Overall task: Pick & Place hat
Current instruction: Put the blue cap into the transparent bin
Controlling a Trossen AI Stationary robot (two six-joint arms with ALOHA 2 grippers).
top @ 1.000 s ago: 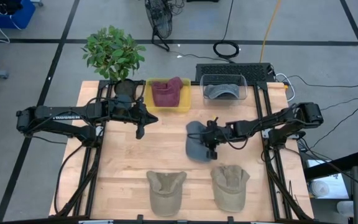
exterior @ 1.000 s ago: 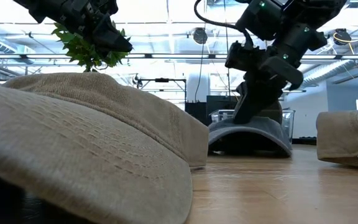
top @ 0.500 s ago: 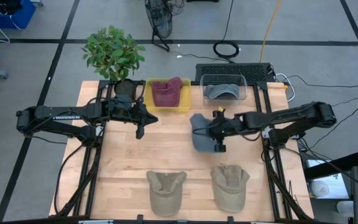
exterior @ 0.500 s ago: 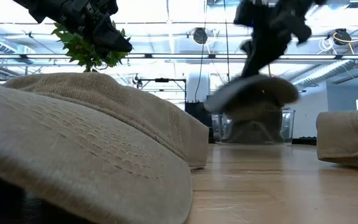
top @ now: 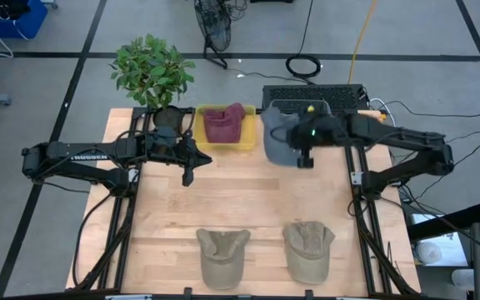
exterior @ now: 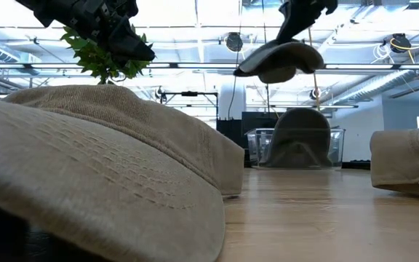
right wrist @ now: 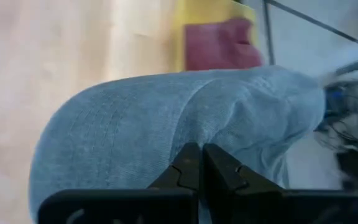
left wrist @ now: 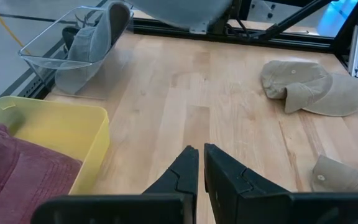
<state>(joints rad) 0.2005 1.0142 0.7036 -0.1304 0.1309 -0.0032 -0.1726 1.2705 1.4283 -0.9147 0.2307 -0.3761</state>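
Surface: wooden table (top: pixel 223 200), two tan hats (top: pixel 223 254) near its front edge.
Right gripper (top: pixel 305 154): fingers clamped on the grey hat (top: pixel 280 142), lifted off the table by the clear bin (top: pixel 327 112) at the back edge.
Left gripper (top: pixel 188 171): pinched nearly together, empty, beside the yellow bin (top: pixel 248 143).

Grey taped floor (top: pixel 48 25), potted plant (top: pixel 152 71), ceiling beams (exterior: pixel 195 65).
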